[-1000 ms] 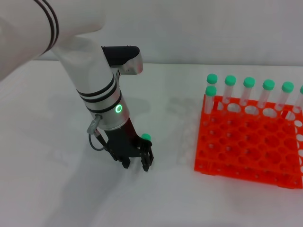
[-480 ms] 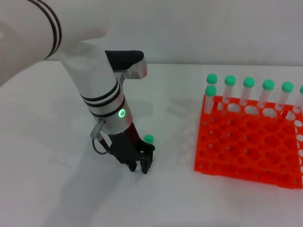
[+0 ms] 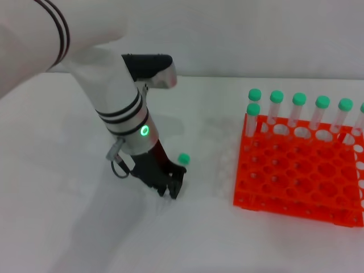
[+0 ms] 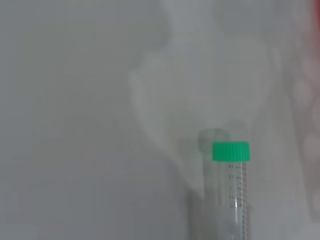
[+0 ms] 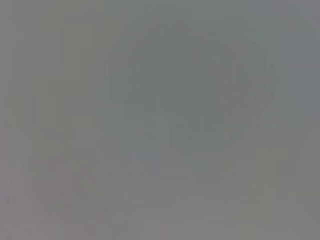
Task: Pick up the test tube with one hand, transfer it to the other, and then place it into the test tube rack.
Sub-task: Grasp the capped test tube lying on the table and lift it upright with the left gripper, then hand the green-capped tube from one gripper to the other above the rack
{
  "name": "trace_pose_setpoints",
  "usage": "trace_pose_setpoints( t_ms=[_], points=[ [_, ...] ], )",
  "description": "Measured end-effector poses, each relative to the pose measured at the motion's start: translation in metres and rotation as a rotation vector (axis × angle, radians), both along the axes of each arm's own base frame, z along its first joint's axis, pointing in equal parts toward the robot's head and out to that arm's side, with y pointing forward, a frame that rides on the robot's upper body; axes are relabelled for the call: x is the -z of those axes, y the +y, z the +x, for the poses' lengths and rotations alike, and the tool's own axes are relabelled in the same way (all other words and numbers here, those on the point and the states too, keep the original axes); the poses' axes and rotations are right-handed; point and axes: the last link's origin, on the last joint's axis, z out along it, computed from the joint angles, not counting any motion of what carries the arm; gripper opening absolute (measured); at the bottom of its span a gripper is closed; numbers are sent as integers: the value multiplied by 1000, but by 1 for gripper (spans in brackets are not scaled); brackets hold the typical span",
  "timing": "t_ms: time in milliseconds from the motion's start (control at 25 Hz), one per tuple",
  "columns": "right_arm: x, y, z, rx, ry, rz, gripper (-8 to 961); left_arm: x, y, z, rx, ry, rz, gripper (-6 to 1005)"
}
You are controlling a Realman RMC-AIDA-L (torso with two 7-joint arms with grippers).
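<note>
My left gripper point(image 3: 172, 190), black, on the silver-white banded arm with the green light, is shut on the test tube point(image 3: 182, 160) low over the white table. The tube's mint-green cap sticks out past the fingers, toward the rack. In the left wrist view the clear tube point(image 4: 235, 200) with its green cap stands out against the table. The orange-red test tube rack point(image 3: 296, 207) stands on the right, apart from the gripper. The right gripper is out of view, and its wrist view shows only blank grey.
Several other green-capped tubes point(image 3: 299, 100) stand in the rack's back row, and one more point(image 3: 253, 110) stands at its back-left corner. The white table point(image 3: 227, 244) lies open between the gripper and the rack.
My left gripper's fingers closed around the tube lying on the table. The cap has since moved up and a little to the right with the gripper.
</note>
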Motion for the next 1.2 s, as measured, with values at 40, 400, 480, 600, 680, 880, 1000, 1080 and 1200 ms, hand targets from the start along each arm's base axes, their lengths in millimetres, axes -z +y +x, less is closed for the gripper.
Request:
trace_pose_setpoints(
  t_ms=[40,400,480,600,680,880,1000,1080,1200],
  points=[
    [0,0,0,1,1,1,860,-2,4,0,8,-11,22,206],
    [1,1,-1,13,25,30,859,-48,50,-14,97,-313,350,192],
    [0,1,0,22,38,50,859,-57,57,-19,137,-425,441,192],
    [-1,0,1,36,57,81,859,-71,61,-30,224,-607,612,193],
    [-1,-2,3,48,78,105,859,-80,59,-42,282,-701,742,193],
    [-2,-4,4,55,129,132,858,-89,44,-60,434,-830,983,193],
    [-2,-4,5,47,167,135,858,-82,29,-57,614,-866,1070,193],
    [-4,-4,5,32,212,141,858,-72,20,-49,743,-854,1082,193],
    [-14,-6,6,-8,288,139,858,-45,6,-28,912,-845,1023,193]
  ],
)
